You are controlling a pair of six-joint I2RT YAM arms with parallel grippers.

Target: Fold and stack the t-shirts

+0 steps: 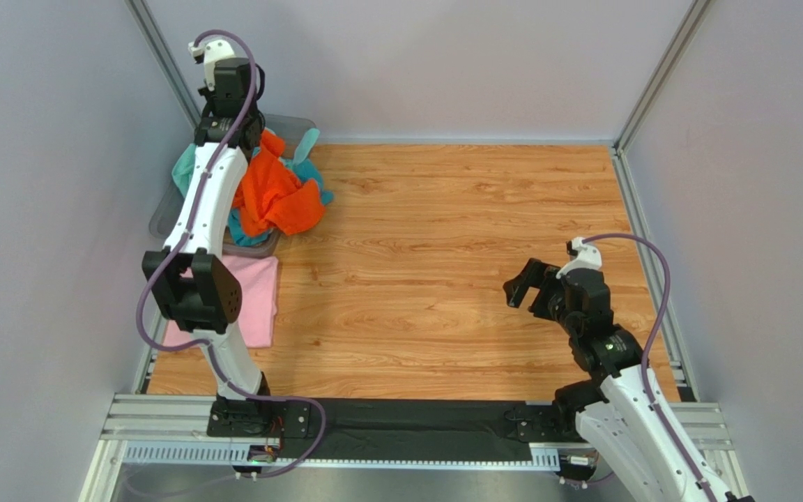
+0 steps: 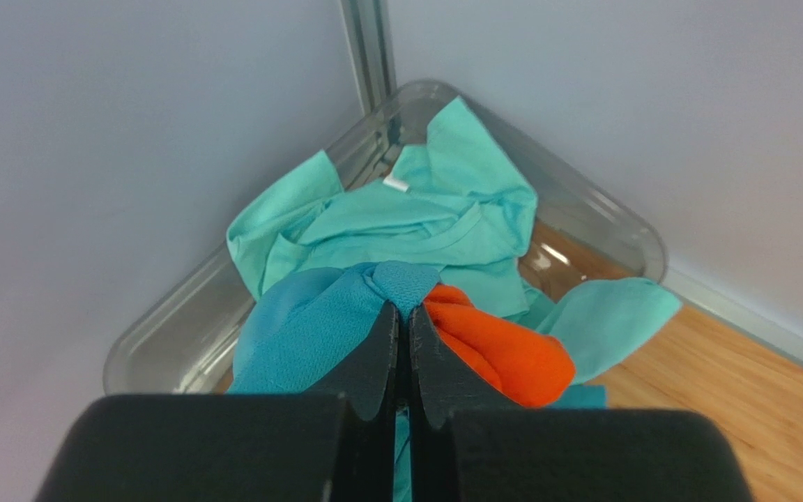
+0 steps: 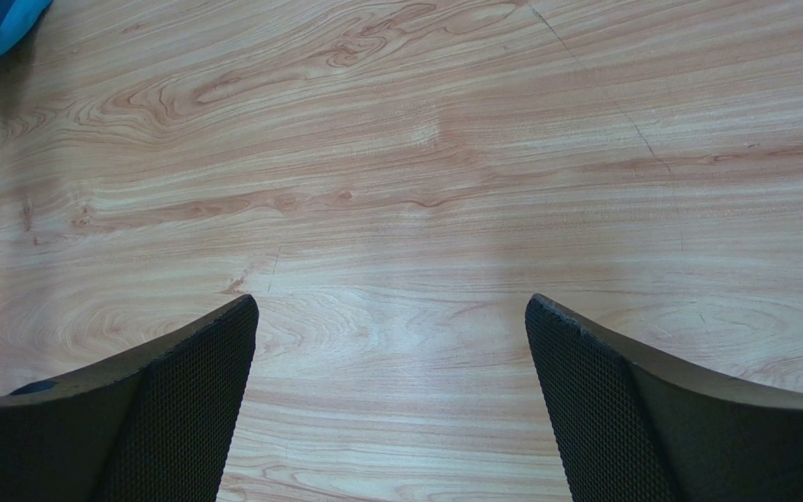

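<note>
A pile of t-shirts lies in and over the bin at the back left corner. It holds a teal shirt [image 2: 306, 329], an orange shirt [image 2: 505, 361] [image 1: 275, 194] and a mint green shirt [image 2: 427, 209]. My left gripper [image 2: 408, 312] [image 1: 240, 128] is above the pile, shut on a bunch of the teal shirt. The orange cloth lies against its right finger. A pale pink shirt [image 1: 254, 298] lies flat and folded on the table's left side. My right gripper [image 3: 390, 314] [image 1: 529, 288] hangs open over bare wood at the right, holding nothing.
The grey see-through bin [image 2: 605, 225] [image 1: 163, 218] sits tight in the corner between the left and back walls. The wooden table [image 1: 458, 241] is framed by metal rails. The left arm's elbow [image 1: 194, 293] hangs over the pink shirt.
</note>
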